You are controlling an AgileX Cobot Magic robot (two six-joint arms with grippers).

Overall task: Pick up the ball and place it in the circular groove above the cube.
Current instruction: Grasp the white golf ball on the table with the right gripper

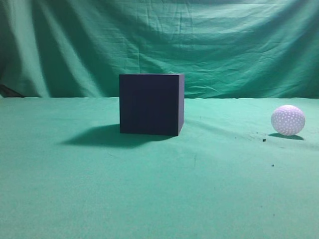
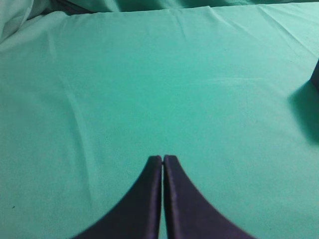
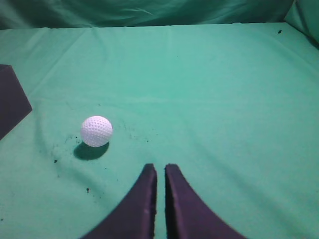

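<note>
The dark navy cube [image 1: 151, 103] stands on the green cloth in the middle of the exterior view; its top groove is hidden from here. A corner of the cube [image 3: 12, 104] shows at the left edge of the right wrist view. The white dimpled ball [image 1: 287, 120] lies on the cloth at the right; in the right wrist view the ball [image 3: 96, 131] sits ahead and left of my right gripper [image 3: 160, 168], which is shut and empty with a thin slit between its fingers. My left gripper [image 2: 162, 158] is shut and empty over bare cloth. Neither gripper shows in the exterior view.
Green cloth [image 1: 99, 189] covers the table and hangs as a backdrop [image 1: 159, 45]. Small dark specks [image 1: 262, 140] lie on the cloth near the ball. The cube's dark edge and shadow [image 2: 306, 102] show at the right of the left wrist view.
</note>
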